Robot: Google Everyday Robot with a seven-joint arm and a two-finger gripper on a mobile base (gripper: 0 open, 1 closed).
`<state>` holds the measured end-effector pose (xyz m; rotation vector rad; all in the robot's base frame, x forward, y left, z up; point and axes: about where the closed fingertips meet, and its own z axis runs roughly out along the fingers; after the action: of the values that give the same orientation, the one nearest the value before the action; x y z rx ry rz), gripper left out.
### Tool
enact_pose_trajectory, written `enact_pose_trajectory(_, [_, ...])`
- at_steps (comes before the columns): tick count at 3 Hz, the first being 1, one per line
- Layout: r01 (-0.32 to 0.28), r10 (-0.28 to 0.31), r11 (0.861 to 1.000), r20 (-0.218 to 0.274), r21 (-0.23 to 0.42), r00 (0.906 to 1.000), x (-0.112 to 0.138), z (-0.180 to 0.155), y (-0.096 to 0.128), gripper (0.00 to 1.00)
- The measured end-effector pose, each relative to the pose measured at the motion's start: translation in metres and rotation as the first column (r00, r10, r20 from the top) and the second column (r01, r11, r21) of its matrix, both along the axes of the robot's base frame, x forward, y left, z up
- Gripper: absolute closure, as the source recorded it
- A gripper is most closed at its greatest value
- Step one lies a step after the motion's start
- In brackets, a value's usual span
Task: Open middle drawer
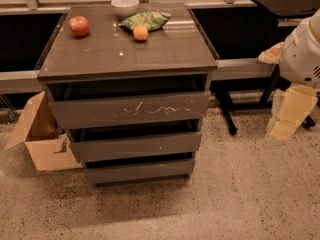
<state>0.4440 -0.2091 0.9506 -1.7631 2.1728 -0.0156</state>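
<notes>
One plain grey-brown middle drawer (135,146), white-specked — tool (289,118) far right, state unclear.

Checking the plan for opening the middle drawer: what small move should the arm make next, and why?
Probably bring the end effector across toward the top edge of the middle drawer: it hangs off to the right of the cabinet, and the handleless front offers only the gap above.

An apple (79,25), bowl (125,5), bag (146,20) and orange (140,32) sat on the cabinet (125,54). The middle drawer (135,146) lay between two others; a box (42,144) stood left, the gripper (287,116) well apart at right.
</notes>
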Motion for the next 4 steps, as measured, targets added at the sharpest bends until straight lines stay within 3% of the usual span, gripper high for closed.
enact_pose_trajectory(1, [-0.075, 0.08, 0.992, -0.044, 0.105, 0.9958, 0.007, -0.05, 0.015, 0.0])
enact_pose_trajectory(2, [-0.125, 0.149, 0.964, -0.089, 0.235, 0.9848, 0.013, -0.105, 0.038, 0.0])
enact_pose_trajectory(3, [-0.138, 0.163, 0.962, -0.091, 0.235, 0.9825, 0.014, -0.11, 0.04, 0.0])
enact_pose_trajectory(4, [-0.22, 0.25, 0.947, -0.106, 0.235, 0.9626, 0.019, -0.142, 0.055, 0.0])
